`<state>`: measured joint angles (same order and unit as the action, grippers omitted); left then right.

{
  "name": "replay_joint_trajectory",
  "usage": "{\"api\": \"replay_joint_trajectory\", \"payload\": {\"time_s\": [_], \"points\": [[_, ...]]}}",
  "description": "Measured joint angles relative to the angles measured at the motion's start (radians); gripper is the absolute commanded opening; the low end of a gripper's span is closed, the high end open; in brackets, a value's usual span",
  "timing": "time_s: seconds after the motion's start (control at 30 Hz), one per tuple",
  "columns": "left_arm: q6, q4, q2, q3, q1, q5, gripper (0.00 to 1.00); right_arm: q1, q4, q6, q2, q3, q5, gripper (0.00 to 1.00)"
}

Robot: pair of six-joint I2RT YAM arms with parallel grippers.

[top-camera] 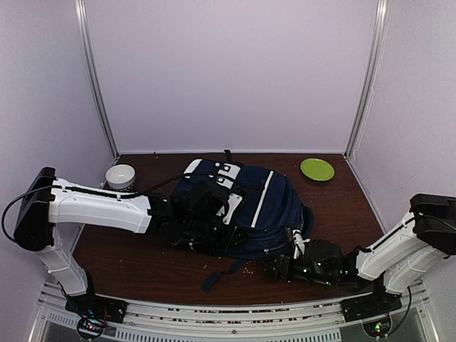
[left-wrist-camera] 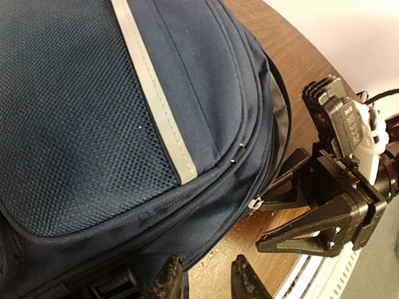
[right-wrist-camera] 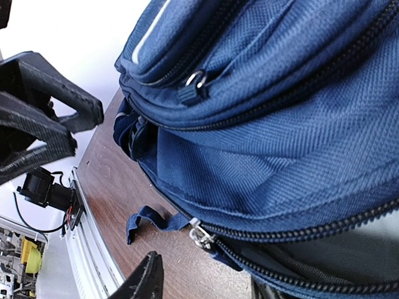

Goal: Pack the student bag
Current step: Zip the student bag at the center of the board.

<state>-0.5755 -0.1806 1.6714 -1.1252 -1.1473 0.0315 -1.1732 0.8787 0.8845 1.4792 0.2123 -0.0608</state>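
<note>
The student bag (top-camera: 249, 206) is a navy backpack with white stripes, lying flat in the middle of the table. My left gripper (top-camera: 226, 217) hovers over its near side. In the left wrist view the gripper (left-wrist-camera: 206, 281) is open, one finger (left-wrist-camera: 167, 280) at the bag's (left-wrist-camera: 93, 112) lower seam. My right gripper (top-camera: 278, 268) is at the bag's near right corner. In the right wrist view it (right-wrist-camera: 202, 288) is open, its jaws either side of a metal zip slider (right-wrist-camera: 199, 235). That zip is partly open, showing grey lining (right-wrist-camera: 355, 246). The slider also shows in the left wrist view (left-wrist-camera: 254, 202).
A green plate (top-camera: 317, 169) lies at the back right and a white bowl (top-camera: 120, 176) at the back left. A loose dark strap (top-camera: 217, 274) and small crumbs (top-camera: 249, 269) lie in front of the bag. Enclosure walls close in both sides.
</note>
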Motion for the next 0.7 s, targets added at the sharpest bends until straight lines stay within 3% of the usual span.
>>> {"api": "replay_joint_trajectory", "payload": {"time_s": [0.3, 0.7], "points": [[0.0, -0.004, 0.018, -0.016, 0.0, 0.004, 0.47, 0.006, -0.016, -0.017, 0.0, 0.029, -0.003, 0.34], [0.0, -0.005, 0.018, -0.016, 0.0, 0.004, 0.47, 0.009, -0.079, -0.007, 0.006, 0.059, -0.029, 0.31]]}}
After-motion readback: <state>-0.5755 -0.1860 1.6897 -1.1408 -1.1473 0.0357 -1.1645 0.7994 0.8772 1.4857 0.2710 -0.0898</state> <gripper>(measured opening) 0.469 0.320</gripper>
